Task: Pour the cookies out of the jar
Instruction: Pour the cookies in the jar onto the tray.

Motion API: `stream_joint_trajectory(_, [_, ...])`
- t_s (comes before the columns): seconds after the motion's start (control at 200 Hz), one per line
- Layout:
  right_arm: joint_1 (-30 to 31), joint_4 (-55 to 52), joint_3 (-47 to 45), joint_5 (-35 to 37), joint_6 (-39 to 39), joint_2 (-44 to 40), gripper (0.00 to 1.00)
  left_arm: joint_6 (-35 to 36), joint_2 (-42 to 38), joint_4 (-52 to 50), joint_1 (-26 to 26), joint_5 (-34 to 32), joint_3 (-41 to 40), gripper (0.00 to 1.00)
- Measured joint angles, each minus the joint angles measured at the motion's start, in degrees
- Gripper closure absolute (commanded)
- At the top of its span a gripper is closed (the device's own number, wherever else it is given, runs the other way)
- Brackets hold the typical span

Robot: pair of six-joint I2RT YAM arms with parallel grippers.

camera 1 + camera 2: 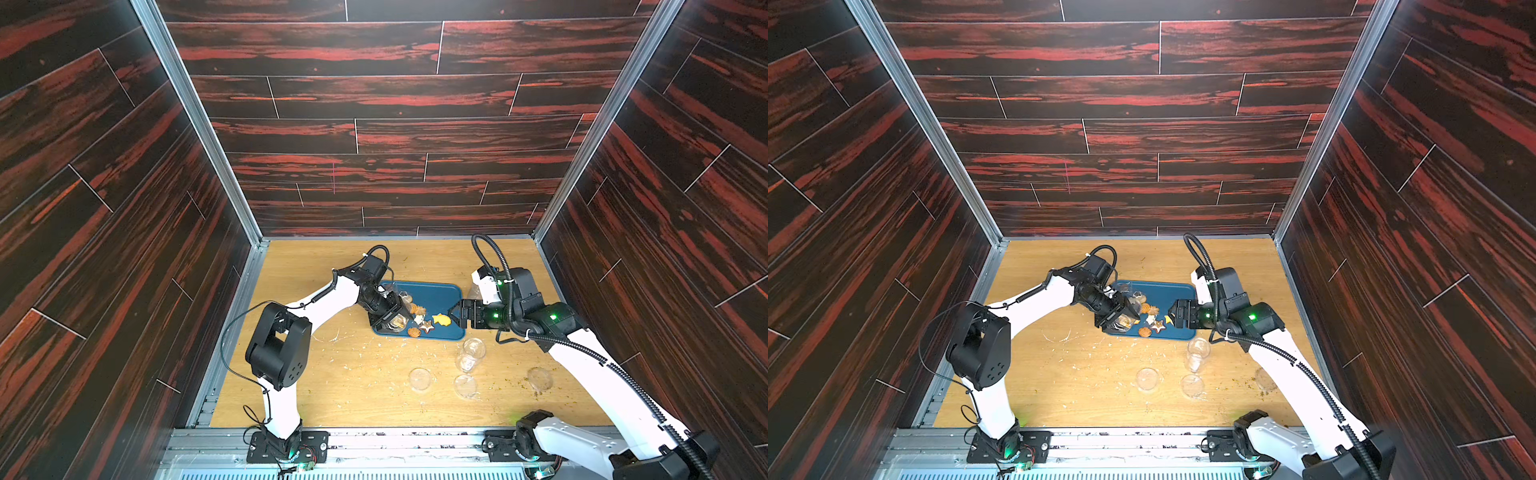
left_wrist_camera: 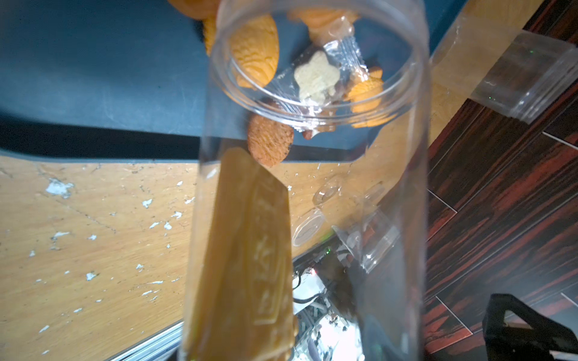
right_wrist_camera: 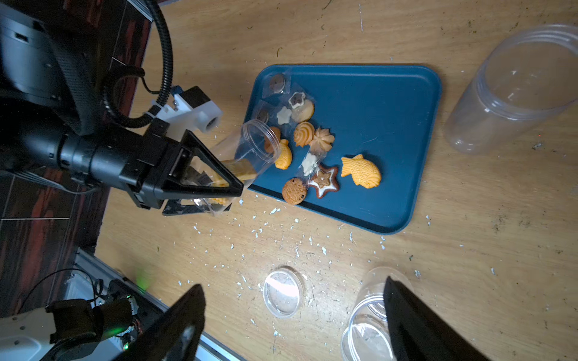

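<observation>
My left gripper [image 1: 388,318] [image 3: 234,197] is shut on the clear jar [image 3: 247,150] [image 2: 312,187]. The jar is tipped, with its mouth low over the left end of the blue tray [image 3: 391,125] [image 1: 436,295]. The cookies [image 3: 304,133] lie spilled on the tray by the mouth: a yellow fish [image 3: 361,171], a star [image 3: 323,181], a round brown one [image 3: 294,190] and some wrapped ones. A golden rectangular biscuit [image 2: 250,265] [image 3: 240,170] lies inside the jar. At the tray's right edge my right gripper [image 1: 455,318] [image 3: 294,322] hangs open and empty.
Another clear jar [image 1: 471,353] stands on the wooden table in front of the tray, and a larger one [image 3: 516,90] stands beyond the tray's right end. Three clear lids [image 1: 419,379] [image 1: 465,385] [image 1: 539,379] rest nearer the front. Pale crumbs litter the table. Dark walls enclose three sides.
</observation>
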Motion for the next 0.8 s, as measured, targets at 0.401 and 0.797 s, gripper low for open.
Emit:
stream_joint_trajectory(0.401, [-0.79, -0.22, 0.0, -0.04, -1.09, 0.07, 0.07, 0.28, -0.46, 3.15, -0.02, 1.97, -0.09, 0.54])
stream_joint_trajectory(0.797, [-0.83, -0.22, 0.02, -0.22, -1.05, 0.07, 0.07, -0.2, -0.68, 3.41, -0.76, 1.99, -0.9, 0.54])
